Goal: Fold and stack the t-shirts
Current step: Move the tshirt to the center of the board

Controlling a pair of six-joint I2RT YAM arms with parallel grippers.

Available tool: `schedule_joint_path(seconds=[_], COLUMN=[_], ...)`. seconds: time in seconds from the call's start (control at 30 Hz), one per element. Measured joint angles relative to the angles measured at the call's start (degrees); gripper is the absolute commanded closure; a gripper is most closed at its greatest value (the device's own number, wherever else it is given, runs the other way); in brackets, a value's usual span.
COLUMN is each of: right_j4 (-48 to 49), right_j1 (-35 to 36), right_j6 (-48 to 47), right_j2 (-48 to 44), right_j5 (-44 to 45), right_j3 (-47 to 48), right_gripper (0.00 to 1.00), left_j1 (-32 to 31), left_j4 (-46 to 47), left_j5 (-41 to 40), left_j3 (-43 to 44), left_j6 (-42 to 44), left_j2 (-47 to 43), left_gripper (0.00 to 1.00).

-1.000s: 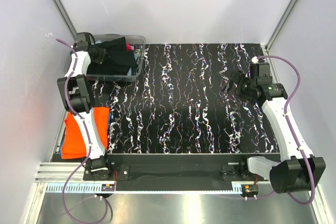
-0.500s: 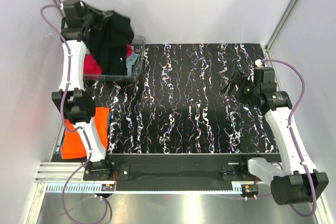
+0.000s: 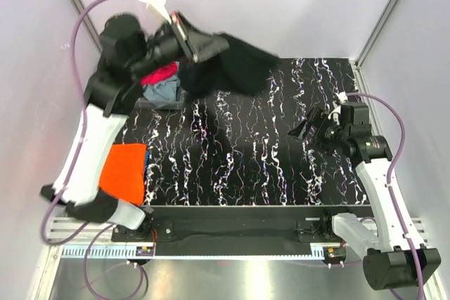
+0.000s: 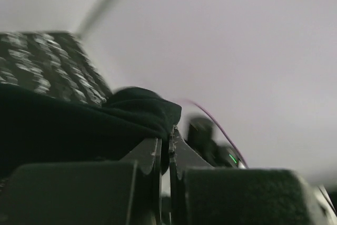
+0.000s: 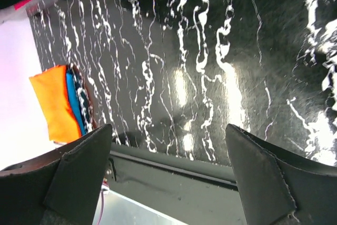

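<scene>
- Our left hand (image 4: 164, 150), pressed together, pinches the black t-shirt (image 3: 242, 68) above the surface (image 3: 246, 152).
- The shirt streams rightward from that hand, blurred, its long axis nearly level.
- Half a second earlier it hung straight down.
- Our right hand (image 5: 168, 130) is spread, holding nothing.

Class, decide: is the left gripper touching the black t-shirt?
Touching. The left wrist view shows the left gripper clamped shut on the black t-shirt.
</scene>
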Motion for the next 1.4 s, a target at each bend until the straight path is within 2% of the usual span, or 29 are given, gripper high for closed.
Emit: schedule_joint_path(seconds=[0.1, 0.17, 0.2, 0.23, 0.33, 0.37, 0.5, 0.57, 0.67, 0.8, 0.93, 1.07, 1.1, 1.13, 1.17, 1.2, 1.23, 1.27, 1.3, 1.33, 1.37, 1.4], right_j4=[-0.24, -0.59, -0.83, -0.96, -0.96, -0.9, -1.44, -1.88, -3.76, -4.9, -5.16, -4.24, -4.22, -4.15, -4.13, -4.11, -3.89, -3.54, -2.99, -2.56, -2.25, -2.1], right_j1=[0.0, -0.02, -0.02, 0.0, 0.0, 0.0, 1.22, 3.26, 5.68, 13.55, 22.47, 26.99, 27.32, 27.43, 27.47, 27.45, 27.45, 27.41, 27.32, 27.1, 26.6, 25.86], right_j6=[-0.07, -0.09, -0.11, -0.09, 0.07, 0.35, 1.64, 2.21, 2.27, 3.67, 7.69, 12.0, 13.03, 14.01, 15.1, 15.87, 16.46, 16.63, 17.22, 17.33, 17.07, 16.83], right_j2=[-0.66, -1.33, -1.77, -2.19, -2.84, -2.73, -0.87, -0.22, 0.68, 5.57, 14.47, 22.88, 24.02, 24.63, 24.74, 24.76, 24.79, 24.94, 25.35, 25.97, 26.93, 27.76], right_j5=[-1.44, -2.54, -3.02, -3.58, -5.9, -6.67, -8.98, -9.2, -9.18, -6.25, -0.72, 7.98, 10.36, 13.42, 16.83, 18.93, 21.49, 23.5, 25.16, 26.84, 28.3, 29.29], right_j3=[-1.31, -2.05, -2.38, -2.78, -4.66, -5.44, -9.7, -12.22, -14.73, -16.48, -16.52, -16.35, -16.09, -15.74, -15.13, -14.51, -13.62, -12.72, -11.65, -10.64, -9.49, -8.37], right_gripper=[0.06, 0.07, 0.07, 0.08, 0.1, 0.1, 0.09, 0.09, 0.1, 0.11, 0.11, 0.14, 0.2, 0.24, 0.31, 0.42, 0.65, 0.72, 0.82, 0.93, 1.0, 1.0], left_j1=[-6.54, -7.52, -7.5, -7.45, -7.34, -7.21, -6.03, -5.75, -5.68, -6.51, -10.88, -14.99, -15.58, -15.85, -15.96, -15.98, -15.98, -15.98, -15.98, -16.0, -16.04, -16.04], left_j4=[-0.81, -1.07, -2.03, -2.95, -7.67, -10.45, -21.14, -26.71, -29.51, -26.91, -23.28, -21.11, -21.16, -21.33, -21.14, -21.11, -21.29, -21.35, -21.49, -21.68, -21.84, -22.53], left_j5=[1.03, 0.81, 0.13, -0.83, -4.76, -6.47, -14.27, -18.4, -20.61, -18.05, -15.76, -14.56, -14.58, -14.62, -14.88, -15.41, -16.11, -16.76, -17.44, -17.94, -18.8, -19.96], left_j3=[-6.14, -14.93, -20.31, -26.1, -41.22, -46.42, -59.69, -62.6, -62.99, -64.0, -66.4, -68.37, -68.63, -68.65, -68.65, -68.52, -68.08, -67.36, -66.27, -65.11, -63.65, -61.7], left_j6=[1.11, 1.51, 1.7, 2.14, 3.32, 3.8, 5.77, 7.04, 8.98, 11.13, 12.52, 13.9, 14.34, 14.82, 15.34, 15.78, 16.76, 17.35, 17.94, 18.03, 18.67, 19.23], left_j2=[-8.09, -15.65, -19.71, -23.52, -32.72, -34.93, -35.8, -34.53, -34.25, -30.67, -20.24, -9.03, -7.48, -6.4, -5.27, -4.11, -2.47, -0.98, 0.59, 1.66, 2.56, 3.21], left_gripper=[1.0, 0.85, 0.71, 0.67, 0.46, 0.33, 0.14, 0.13, 0.13, 0.13, 0.12, 0.15, 0.18, 0.27, 0.48, 0.59, 0.66, 0.72, 0.9, 0.96, 1.0, 1.0])
